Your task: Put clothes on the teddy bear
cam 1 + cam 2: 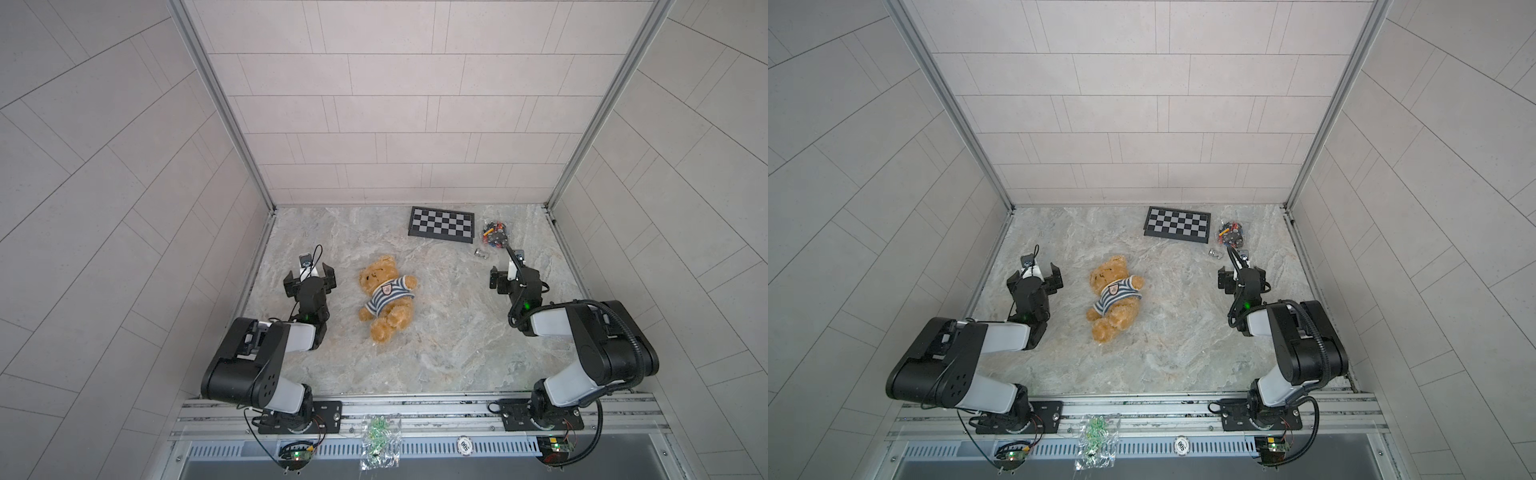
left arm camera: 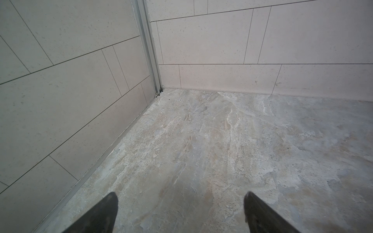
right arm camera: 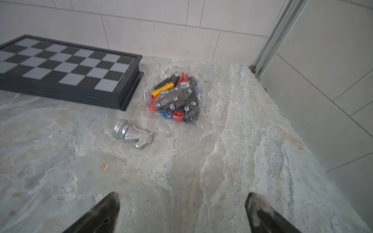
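The teddy bear [image 1: 377,275] [image 1: 1108,275] lies on its back on the marble tabletop, left of the middle in both top views. It wears a blue-and-white striped sweater [image 1: 388,294] [image 1: 1116,293] over its chest. My left gripper [image 1: 309,275] [image 1: 1034,279] hovers open just left of the bear, apart from it. In the left wrist view the left gripper [image 2: 180,196] has only bare tabletop between its fingers. My right gripper [image 1: 515,274] [image 1: 1242,275] stands open far to the bear's right. The right wrist view also shows the right gripper [image 3: 181,196] empty. Neither wrist view shows the bear.
A chessboard [image 1: 441,224] [image 3: 60,66] lies at the back by the wall. Beside it are a clear bag of toy bricks [image 1: 494,232] [image 3: 175,96] and a silver chess piece [image 1: 481,252] [image 3: 131,135]. Tiled walls close three sides. A bag of green parts [image 1: 380,440] rests on the front rail.
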Tool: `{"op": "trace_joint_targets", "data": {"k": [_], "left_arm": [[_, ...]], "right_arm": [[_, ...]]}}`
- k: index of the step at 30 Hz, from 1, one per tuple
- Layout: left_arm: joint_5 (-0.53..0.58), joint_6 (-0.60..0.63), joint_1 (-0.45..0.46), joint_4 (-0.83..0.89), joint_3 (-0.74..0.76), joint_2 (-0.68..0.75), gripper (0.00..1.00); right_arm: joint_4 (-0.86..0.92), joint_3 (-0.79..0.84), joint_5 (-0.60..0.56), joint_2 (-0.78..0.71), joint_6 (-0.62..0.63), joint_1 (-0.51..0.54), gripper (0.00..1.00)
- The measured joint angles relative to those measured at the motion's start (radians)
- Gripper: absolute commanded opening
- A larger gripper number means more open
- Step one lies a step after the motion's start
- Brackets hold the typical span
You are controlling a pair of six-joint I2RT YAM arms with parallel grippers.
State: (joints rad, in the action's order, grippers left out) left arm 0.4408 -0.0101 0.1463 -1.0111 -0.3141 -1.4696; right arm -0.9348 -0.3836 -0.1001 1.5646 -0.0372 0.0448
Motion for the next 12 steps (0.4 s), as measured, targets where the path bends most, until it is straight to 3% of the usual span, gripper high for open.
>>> {"op": "trace_joint_targets", "data": {"k": [4,9,12], "left_arm": [[0.0,0.0,0.0,0.0,0.0,0.0,1.0],[-0.002,0.0,0.0,0.002,-0.002,0.0,1.0],[-0.003,0.0,0.0,0.005,-0.002,0.0,1.0]], "right_arm": [[-0.095,0.091,0.01,0.008,0.008,0.002,1.0],[0.051,-0.01,0.006,0.01,0.007,0.001,1.0],[-0.012,-0.002,0.017,0.008,0.014,0.001,1.0]]}}
